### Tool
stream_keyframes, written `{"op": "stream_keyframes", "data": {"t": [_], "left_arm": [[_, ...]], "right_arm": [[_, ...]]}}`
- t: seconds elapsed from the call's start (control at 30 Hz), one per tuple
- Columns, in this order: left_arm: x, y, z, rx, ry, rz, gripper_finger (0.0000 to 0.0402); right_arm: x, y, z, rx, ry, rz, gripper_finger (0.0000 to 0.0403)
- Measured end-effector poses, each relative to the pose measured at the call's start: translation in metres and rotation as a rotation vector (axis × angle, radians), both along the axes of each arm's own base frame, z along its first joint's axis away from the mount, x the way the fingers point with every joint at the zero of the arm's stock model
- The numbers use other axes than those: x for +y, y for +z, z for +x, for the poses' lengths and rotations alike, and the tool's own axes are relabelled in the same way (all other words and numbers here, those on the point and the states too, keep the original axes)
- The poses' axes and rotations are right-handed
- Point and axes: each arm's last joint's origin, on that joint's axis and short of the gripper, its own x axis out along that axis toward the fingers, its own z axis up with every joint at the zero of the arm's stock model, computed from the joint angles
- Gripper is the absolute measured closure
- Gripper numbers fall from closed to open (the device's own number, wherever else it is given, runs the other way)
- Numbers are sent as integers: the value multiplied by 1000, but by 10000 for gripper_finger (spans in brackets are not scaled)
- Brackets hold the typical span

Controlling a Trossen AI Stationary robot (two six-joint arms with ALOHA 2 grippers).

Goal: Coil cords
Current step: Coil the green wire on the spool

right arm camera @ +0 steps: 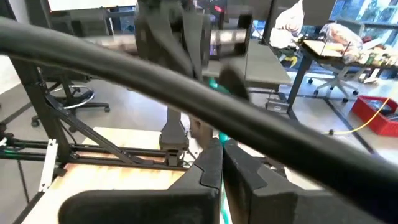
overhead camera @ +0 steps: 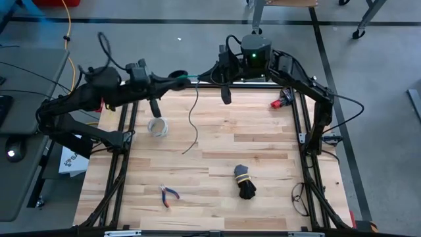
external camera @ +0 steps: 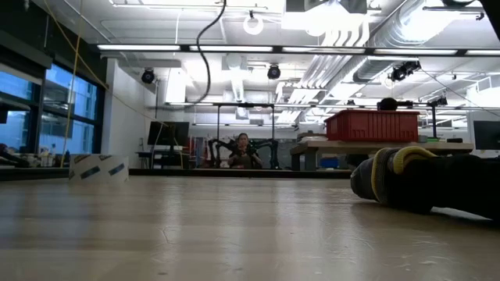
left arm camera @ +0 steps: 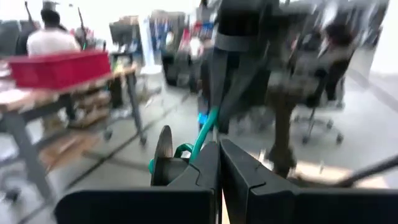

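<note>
The thin dark-green cord is held up over the table's far edge between both grippers. Its small dark round coil is at my left gripper, which is shut. A short green stretch runs from there to my right gripper, also shut. The tail hangs down from that stretch, and its free end hangs in the air above the wooden table. In the left wrist view the coil shows edge-on beside my fingers. My left gripper is shut on the cord right at the coil. The green strand runs slanting to one fingertip, and the coil sits against that finger's outer side. The fingers come level from the table's left. The coil is lifted clear. My right gripper pinches the green cord between its two fingertips, which lie across it. The fingers come roughly level from the table's right, toward the left gripper. The cord there is lifted clear of the table, and the tail hangs slack beside it.
A pale grey-white ring lies at the left of the table. A black cord bundle with a yellow tie lies at the near middle and fills the low view's right. Pliers lie near the front; a red object is at the far right.
</note>
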Motion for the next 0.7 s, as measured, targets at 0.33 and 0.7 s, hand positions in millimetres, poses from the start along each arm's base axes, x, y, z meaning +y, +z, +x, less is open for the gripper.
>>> {"op": "stream_keyframes", "data": {"t": [0.33, 0.7], "left_arm": [[-4, 19, 0, -212, -153, 11, 401], [-5, 29, -3, -317, -196, 8, 401]], "right_arm": [[8, 0, 2, -3, 32, 46, 393], [15, -12, 2, 112, -20, 17, 258]]}}
